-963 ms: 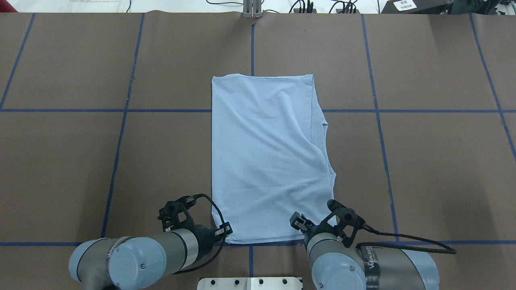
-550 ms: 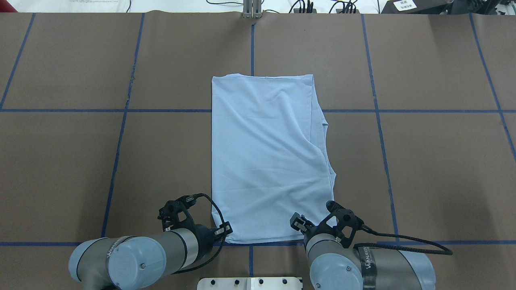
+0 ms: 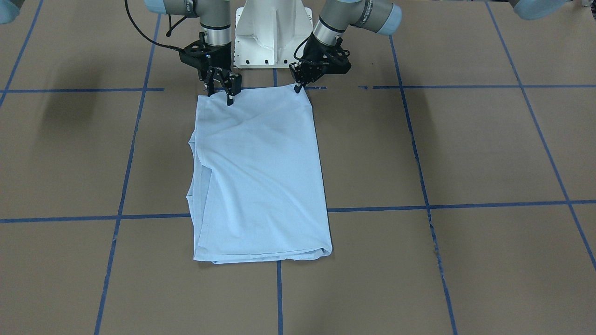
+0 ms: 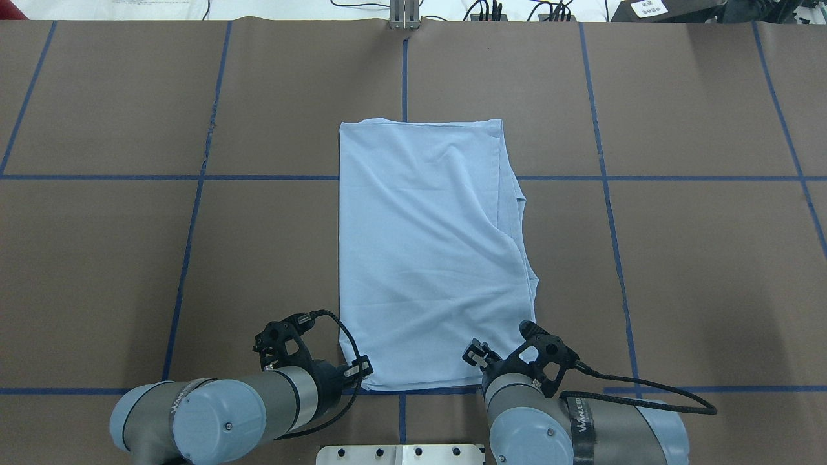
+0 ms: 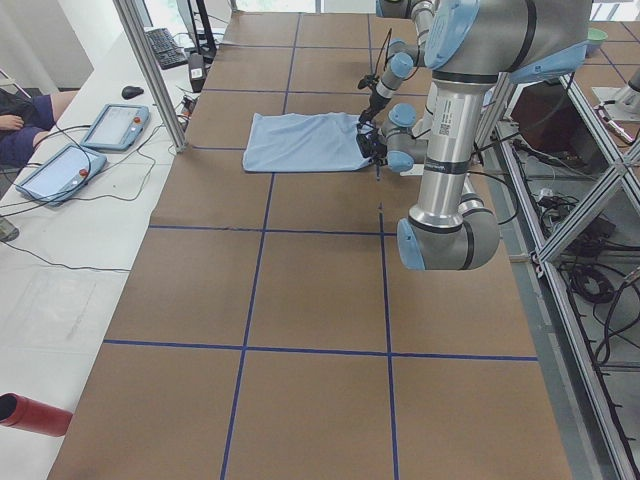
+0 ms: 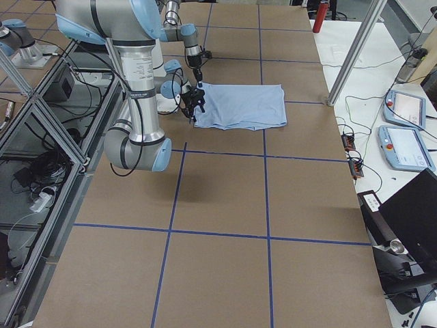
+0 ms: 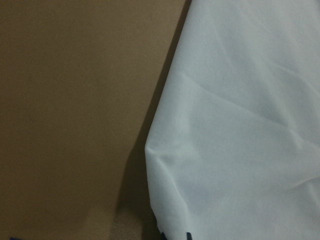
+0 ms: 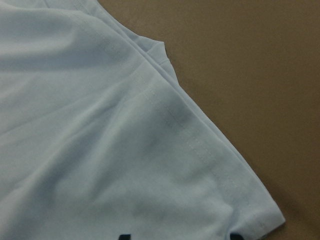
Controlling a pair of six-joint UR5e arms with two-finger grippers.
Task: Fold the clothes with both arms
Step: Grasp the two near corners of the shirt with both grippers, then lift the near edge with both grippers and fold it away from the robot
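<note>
Overhead exterior: T-shirt (image 4: pixel 426 252) hem between left hand (image 4: pixel 362 372), right hand (image 4: pixel 475 352); broad table (image 4: pixel 698 278).

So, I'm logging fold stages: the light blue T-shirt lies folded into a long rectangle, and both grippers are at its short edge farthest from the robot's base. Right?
Not quite. The left gripper and right gripper are at the short edge of the T-shirt nearest the white base, one near each corner, as the exterior front-facing view shows. The rest holds.

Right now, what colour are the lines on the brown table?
Blue; the grid lines show best in the overhead view.
</note>
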